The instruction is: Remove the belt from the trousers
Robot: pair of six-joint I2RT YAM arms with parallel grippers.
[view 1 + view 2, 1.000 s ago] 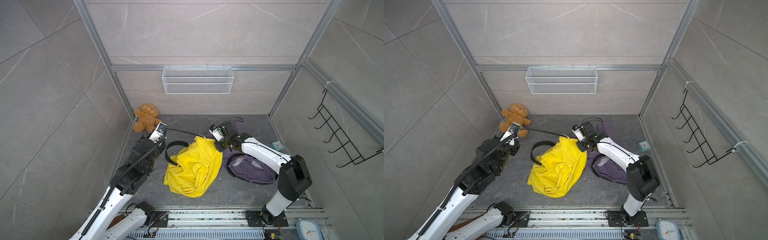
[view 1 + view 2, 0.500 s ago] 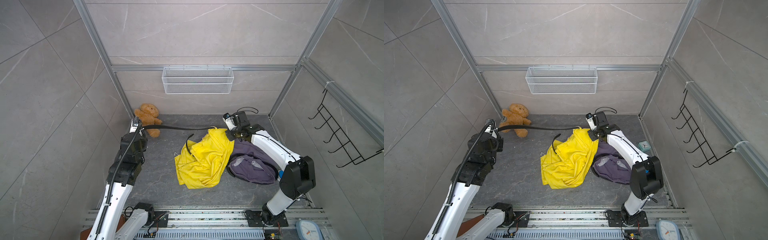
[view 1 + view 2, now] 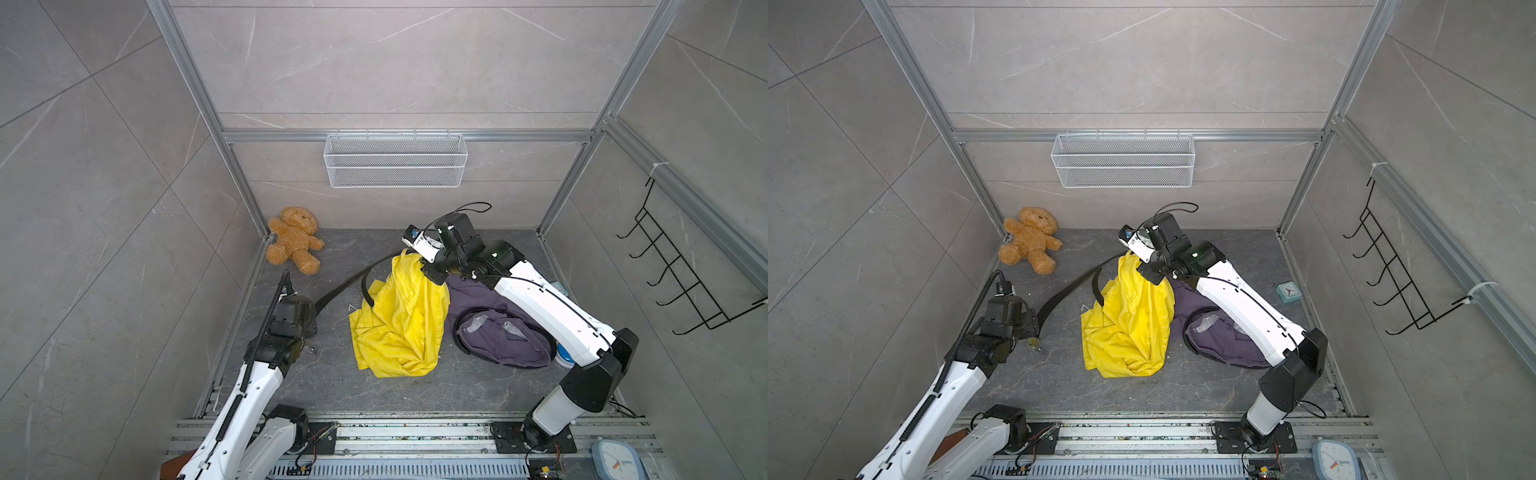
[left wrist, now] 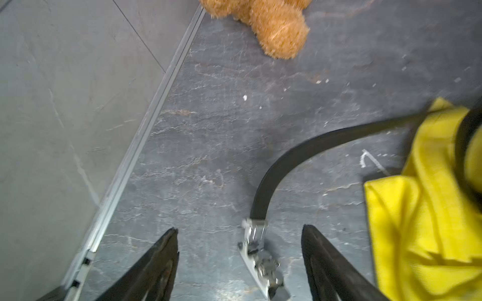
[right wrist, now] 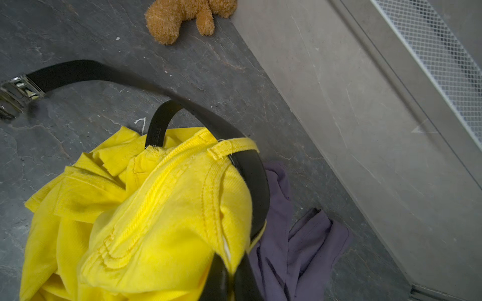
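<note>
L grip [image 4: 240, 228]: fingers [image 4: 156, 260] wide apart, holding nothing; low over the floor [image 4: 221, 130] by the L wall, buckle lying between them.
Teddy [image 3: 293, 241]: back-L corner, on the floor, well apart from the belt.
Buckle [image 4: 258, 250]: silver, flat on the floor just under L grip; seen also in right wrist view [image 5: 18, 91] and in a top view [image 3: 1034, 341].
Belt [image 3: 332, 293]: black; runs from buckle up and R to the raised waist, slack curve. Passes under a yellow loop [image 5: 224, 151] at the waist, so not out yet. Free end arcs out of the waist and hangs down the front [image 3: 365, 286].
Trousers [image 3: 399, 324]: yellow, mid floor; waist lifted, legs bunched in a heap below.
R grip [image 5: 230, 260]: fingers pressed together on the trousers' waist fabric, holding it up off the floor; in both top views at the top of the yellow heap [image 3: 432, 272].
Purple cloth [image 3: 498, 336]: crumpled on the floor, touching trousers' R side, partly under R arm.
Clock [image 3: 1289, 291]: small, teal, by R wall.
Rack [image 3: 673, 282]: black hooks on R wall.
</note>
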